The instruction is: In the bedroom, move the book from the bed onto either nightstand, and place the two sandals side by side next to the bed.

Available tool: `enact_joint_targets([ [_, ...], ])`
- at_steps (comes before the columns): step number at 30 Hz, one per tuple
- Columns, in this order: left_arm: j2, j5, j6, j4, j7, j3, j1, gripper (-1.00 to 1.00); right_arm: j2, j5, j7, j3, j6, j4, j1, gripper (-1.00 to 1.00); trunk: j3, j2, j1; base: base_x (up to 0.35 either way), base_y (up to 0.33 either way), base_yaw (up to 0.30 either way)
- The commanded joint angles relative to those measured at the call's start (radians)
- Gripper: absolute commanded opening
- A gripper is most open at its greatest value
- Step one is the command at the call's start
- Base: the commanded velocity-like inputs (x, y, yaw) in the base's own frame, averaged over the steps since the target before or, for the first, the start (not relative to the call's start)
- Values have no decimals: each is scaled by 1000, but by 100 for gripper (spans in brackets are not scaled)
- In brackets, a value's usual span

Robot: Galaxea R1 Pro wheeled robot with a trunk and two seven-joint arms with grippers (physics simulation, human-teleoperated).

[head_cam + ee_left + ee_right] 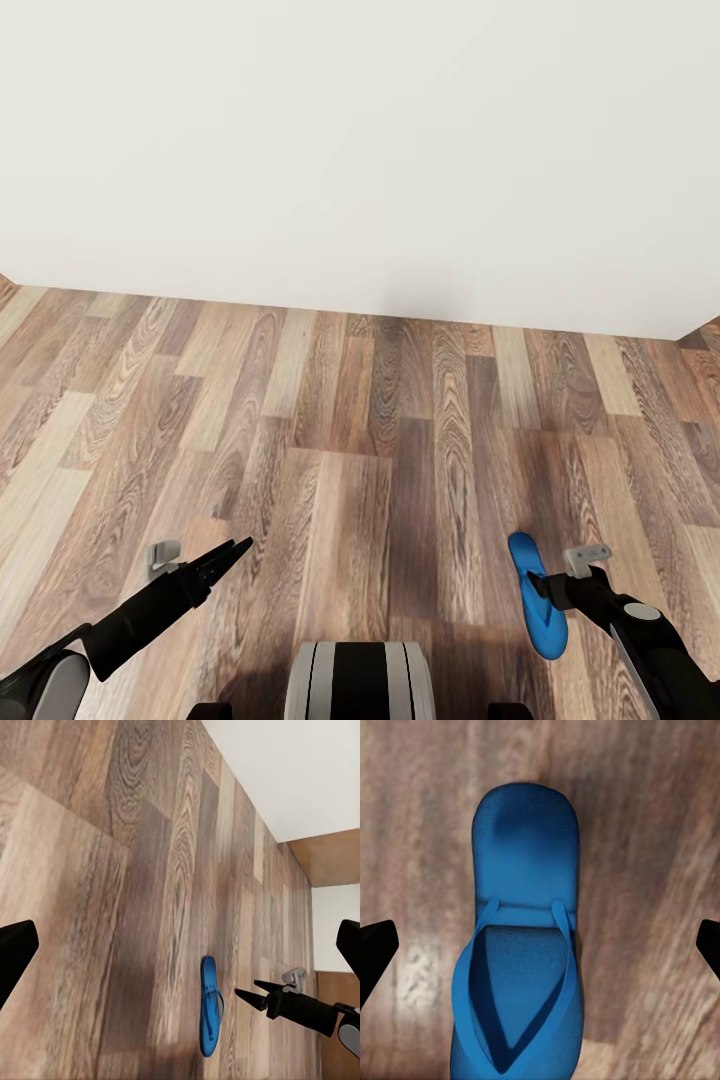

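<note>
Head view: right gripper [553, 588] at blue sandal [537, 596], jaws spread; left gripper [232, 553] clenched.

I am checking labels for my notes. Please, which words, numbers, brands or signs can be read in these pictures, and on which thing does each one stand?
None: no readable text anywhere.
The blue sandal carries no brand or number on its sole or straps.
The wood-plank floor and the white wall are unmarked.
The left gripper and right gripper show no lettering.

One blue sandal [536, 597] lies on the wood-plank floor [380, 450].
</note>
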Motion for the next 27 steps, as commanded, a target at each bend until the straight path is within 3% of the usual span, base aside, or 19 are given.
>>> enact_joint_targets([
  [1,0,5,7,0,-1,0,0,100,1,10,8,-3,4,-2,0,100,-1,0,0,4,0,0],
  [4,0,5,7,0,0,-1,0,100,1,10,8,-4,4,-2,0,100,-1,0,0,2,0,0],
  [27,0,3,7,18,1,-3,0,100,1,10,8,-3,4,-2,0,100,-89,-6,10,0,0,0],
])
